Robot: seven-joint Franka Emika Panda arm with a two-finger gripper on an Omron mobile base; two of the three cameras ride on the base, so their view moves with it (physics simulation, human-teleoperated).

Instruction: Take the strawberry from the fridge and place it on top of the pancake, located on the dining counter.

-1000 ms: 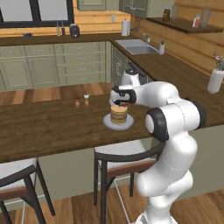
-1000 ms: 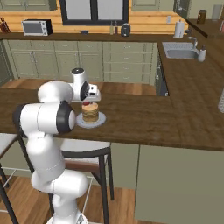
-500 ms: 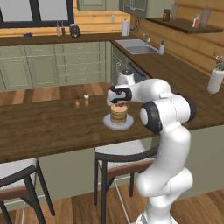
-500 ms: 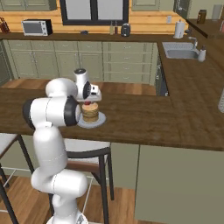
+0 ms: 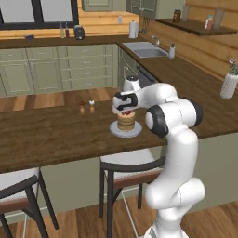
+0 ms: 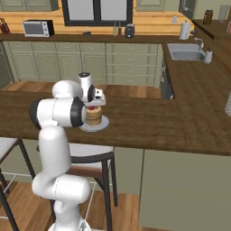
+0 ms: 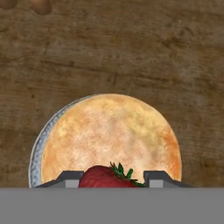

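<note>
1. Holding the strawberry between gripper fingertips, right above the pancake.
2. Seen from the hand: green leaves, plate rim.
3. Seen from the base: dining counter, two tiny shakers beside the plate.

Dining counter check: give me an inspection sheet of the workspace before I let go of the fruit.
Surface: dining counter, dark brown wood.
Job's things: pancake stacked on a white plate; strawberry between the fingers, directly above the pancake.
Clutter: two small shakers beside the plate, apart from it.
Grippers: gripper shut on the strawberry, pointing down over the stack.
Cables: nothing seen.
Surroundings: stools under the counter; sink, paper towel roll, microwave on the far counters.
</note>
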